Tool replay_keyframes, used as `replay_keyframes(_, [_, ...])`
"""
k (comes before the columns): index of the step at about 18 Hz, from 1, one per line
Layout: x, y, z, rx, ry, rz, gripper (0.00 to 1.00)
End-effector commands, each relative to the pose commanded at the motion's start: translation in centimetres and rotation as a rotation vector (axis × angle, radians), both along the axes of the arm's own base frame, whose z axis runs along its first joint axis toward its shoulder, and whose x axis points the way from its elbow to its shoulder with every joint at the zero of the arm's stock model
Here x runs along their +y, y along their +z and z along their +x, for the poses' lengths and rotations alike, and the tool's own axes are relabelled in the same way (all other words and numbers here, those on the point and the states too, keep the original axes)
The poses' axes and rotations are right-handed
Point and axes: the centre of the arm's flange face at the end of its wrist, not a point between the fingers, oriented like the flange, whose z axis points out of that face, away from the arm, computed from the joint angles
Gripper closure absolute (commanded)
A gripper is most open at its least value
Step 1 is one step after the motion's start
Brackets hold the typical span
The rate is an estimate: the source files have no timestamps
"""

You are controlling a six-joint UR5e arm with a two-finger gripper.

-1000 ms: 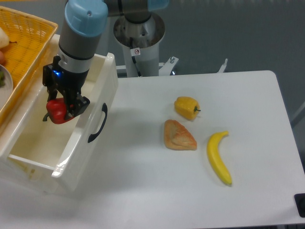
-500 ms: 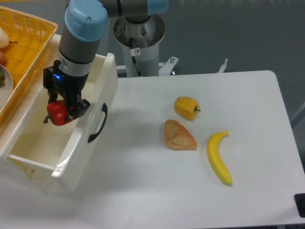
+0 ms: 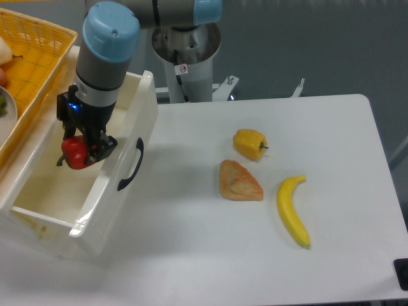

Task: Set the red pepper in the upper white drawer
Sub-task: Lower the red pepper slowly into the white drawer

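- The near corner of the drawer (image 3: 81, 224) sits close to the table's (image 3: 210, 255) near-left edge, and the drawer stands open; a hard push downward from the arm could tip or shove it, since nothing visible braces it.
- The hand (image 3: 81, 148) is closed on the red pepper (image 3: 72, 152), holding it above the drawer's open inside, near the front panel with the black handle (image 3: 131, 165). The pepper is glossy and rounded, so a loose grip could let it slip early; from here it would most likely still fall inside.
- The hand is just left of the front panel. Any drift to the right during lowering could knock the fingers against that wall, or drop the pepper onto the rim so it rolls out onto the table.
- To the far left, the yellow basket (image 3: 44, 48) lies just beside the drawer; a wide swing left on the way out could catch its edge.
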Motion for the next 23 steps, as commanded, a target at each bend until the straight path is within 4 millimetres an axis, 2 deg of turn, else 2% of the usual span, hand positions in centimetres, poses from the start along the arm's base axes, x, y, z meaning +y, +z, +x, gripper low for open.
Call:
replay_keyframes(7, [-0.3, -1.1, 0.3, 0.019, -0.043, -0.013, 0.75])
replay_keyframes(19, [-0.4, -1.7, 0.3, 0.033, -0.071, -0.022, 0.75])
replay_keyframes(23, [-0.1, -2.2, 1.0, 0.048, -0.089, -0.039, 0.75])
